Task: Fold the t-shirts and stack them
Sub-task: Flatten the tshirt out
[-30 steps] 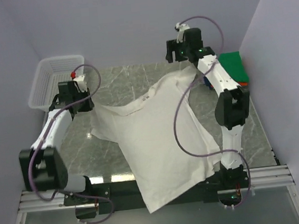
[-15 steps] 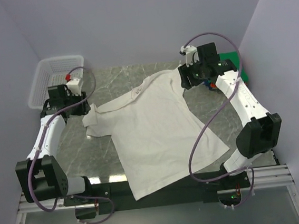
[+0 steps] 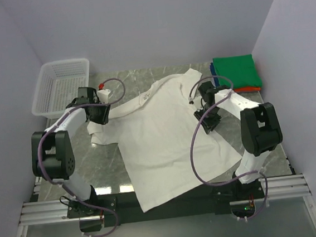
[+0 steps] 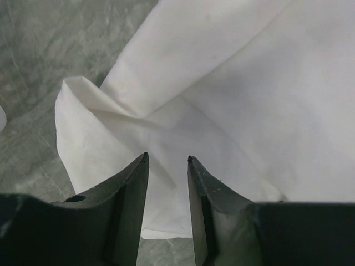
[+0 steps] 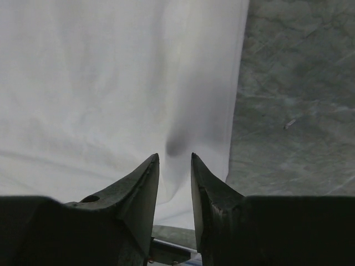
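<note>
Tee (image 3: 159, 135) lay spread flat on bench (image 3: 118, 80) | left gripper (image 4: 168, 160) parted, empty, over tee's crumpled sleeve | right gripper (image 5: 175, 158) parted, empty, at tee's side edge | I judged it limp, light: pinch edges, not middle.

The left arm (image 3: 63, 123) and right arm (image 3: 241, 103) are white shells with bulky black joints, each trailing a mauve cable (image 3: 192, 151). Behind the left gripper (image 4: 167, 159) sits a white block (image 3: 104, 93), seemingly red-capped. The right gripper (image 5: 175, 157) has fingers (image 5: 138, 194) shaped like dark wedges.
</note>
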You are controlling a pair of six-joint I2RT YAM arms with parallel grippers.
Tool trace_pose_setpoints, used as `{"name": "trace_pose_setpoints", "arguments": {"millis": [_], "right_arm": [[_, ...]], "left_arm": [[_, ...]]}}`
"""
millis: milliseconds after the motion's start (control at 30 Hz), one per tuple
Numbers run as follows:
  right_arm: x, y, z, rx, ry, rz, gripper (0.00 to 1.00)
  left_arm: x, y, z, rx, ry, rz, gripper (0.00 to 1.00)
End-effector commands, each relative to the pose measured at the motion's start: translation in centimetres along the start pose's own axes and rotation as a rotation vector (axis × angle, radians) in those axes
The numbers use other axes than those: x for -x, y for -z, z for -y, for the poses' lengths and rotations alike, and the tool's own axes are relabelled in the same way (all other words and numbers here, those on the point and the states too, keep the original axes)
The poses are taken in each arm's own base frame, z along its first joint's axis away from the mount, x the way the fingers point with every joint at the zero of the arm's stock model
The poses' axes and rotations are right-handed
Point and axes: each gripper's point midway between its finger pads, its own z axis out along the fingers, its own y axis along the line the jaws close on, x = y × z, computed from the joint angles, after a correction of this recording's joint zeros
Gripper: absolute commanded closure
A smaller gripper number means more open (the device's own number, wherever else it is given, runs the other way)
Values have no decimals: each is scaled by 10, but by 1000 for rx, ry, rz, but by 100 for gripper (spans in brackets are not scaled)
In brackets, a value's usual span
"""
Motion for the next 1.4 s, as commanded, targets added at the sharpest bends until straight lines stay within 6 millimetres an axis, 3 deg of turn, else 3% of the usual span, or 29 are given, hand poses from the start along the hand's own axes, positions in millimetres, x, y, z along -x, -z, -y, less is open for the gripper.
{"name": "trace_pose_setpoints", "arguments": {"millis": [0,233,467,600,700,733,800,833,867,900,933,967,1033,1133,1233,1333,1367], "right_arm": [[3,-16,27,-129,37,-40,64],[6,-40,68,-287,55,-141,67],[25,-38,123,-407,20,-140,67],[41,-34,138,-438,37,-108,67],[64,-27,148,-483,43,-62,66],[69,-28,149,-484,46,-54,65],[93,-15,152,-506,36,14,60],[102,-8,148,-510,41,43,58],[113,4,147,-511,36,83,55],[119,10,140,-477,43,114,53],[125,27,133,-465,46,161,50],[123,35,127,-442,46,168,48],[122,54,107,-372,71,213,47],[95,55,82,-294,101,163,47],[50,37,54,-193,116,41,48],[25,29,42,-145,105,-20,50],[14,21,35,-112,98,-45,51]], "left_arm": [[0,-7,-20,78,-43,-30,60],[-65,-19,-33,146,-51,-222,62],[-131,1,-34,132,10,-357,68],[-167,16,-12,67,14,-460,77],[-180,30,10,-23,1,-481,81],[-183,39,29,-114,15,-486,80],[-165,55,41,-176,-5,-415,75],[-157,65,58,-259,6,-384,68],[-131,76,56,-255,-23,-299,65],[-117,80,55,-248,-20,-257,62],[-103,84,53,-237,-21,-215,57],[-80,88,48,-223,-25,-154,56],[-60,86,43,-204,-31,-115,54],[-38,68,38,-176,-84,-96,50],[-24,46,36,-156,-162,-86,48],[3,28,39,-126,-215,-41,48],[10,20,48,-134,-221,-33,47]]}}
